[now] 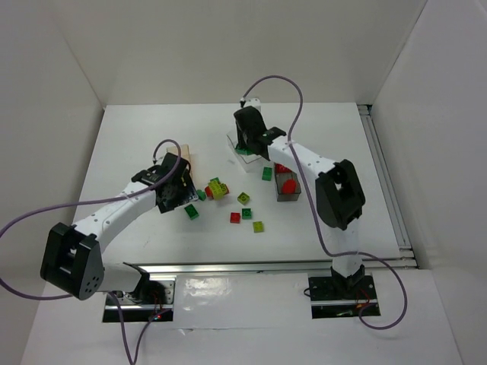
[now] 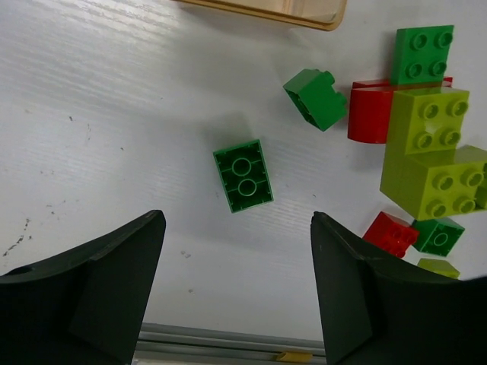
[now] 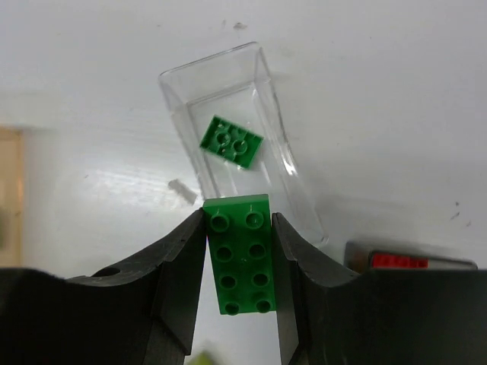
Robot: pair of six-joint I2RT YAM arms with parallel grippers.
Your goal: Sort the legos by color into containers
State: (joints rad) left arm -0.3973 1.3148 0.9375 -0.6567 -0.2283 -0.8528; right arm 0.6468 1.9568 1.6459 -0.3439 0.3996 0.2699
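One long green brick [image 3: 243, 255] clamped in right gripper [image 3: 238, 228], above one end of the clear bin [image 3: 283, 144]; one green brick [image 3: 231, 141] lies inside. Left gripper [image 2: 237, 220], well left of the clear bin, jaws apart over one upside-down green brick [image 2: 242, 175] on table [image 2: 114, 114].

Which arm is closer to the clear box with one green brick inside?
The right. Its fingers hold a green brick at the clear box's near edge; the left fingers hover far off by the amber box.
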